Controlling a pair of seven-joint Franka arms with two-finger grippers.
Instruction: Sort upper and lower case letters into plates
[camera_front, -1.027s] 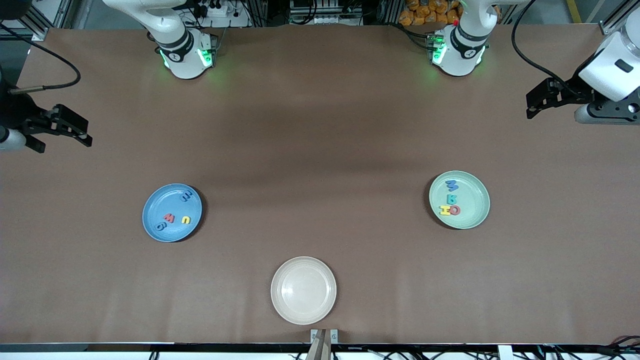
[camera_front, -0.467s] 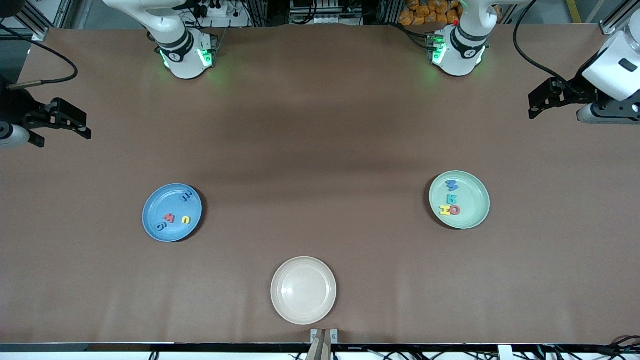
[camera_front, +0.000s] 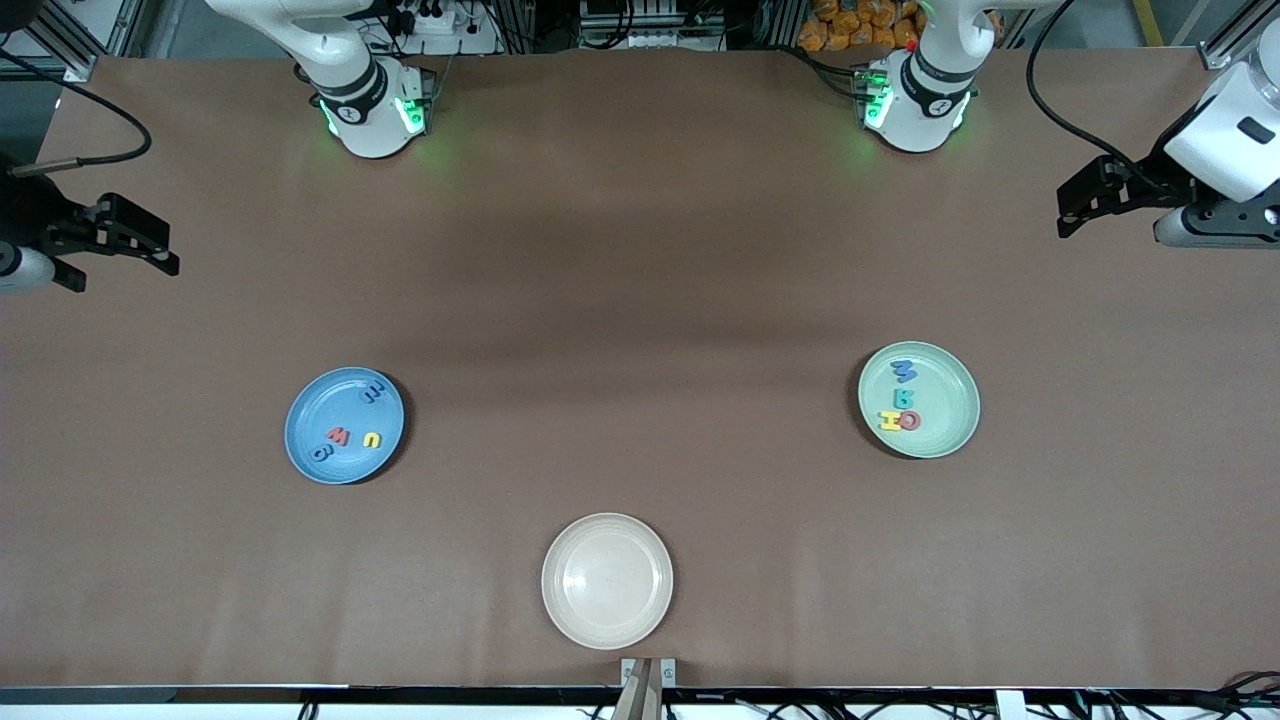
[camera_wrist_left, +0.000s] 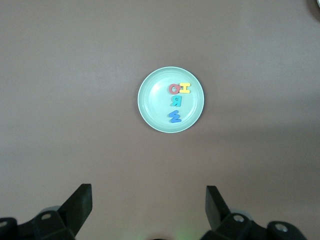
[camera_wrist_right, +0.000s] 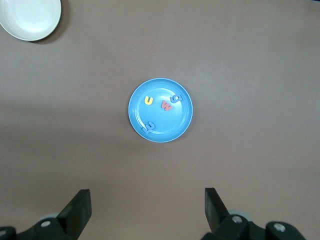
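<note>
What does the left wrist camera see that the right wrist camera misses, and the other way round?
Only the left wrist view shows the mint green plate with four letters on it: red, yellow, teal and blue.

Only the right wrist view shows the blue plate holding a yellow letter, a red one and two blue ones, plus part of the empty cream plate.

Both show brown table and, at the picture's edge, that arm's own open tool: left tool, right tool, each holding nothing, high over its plate.
</note>
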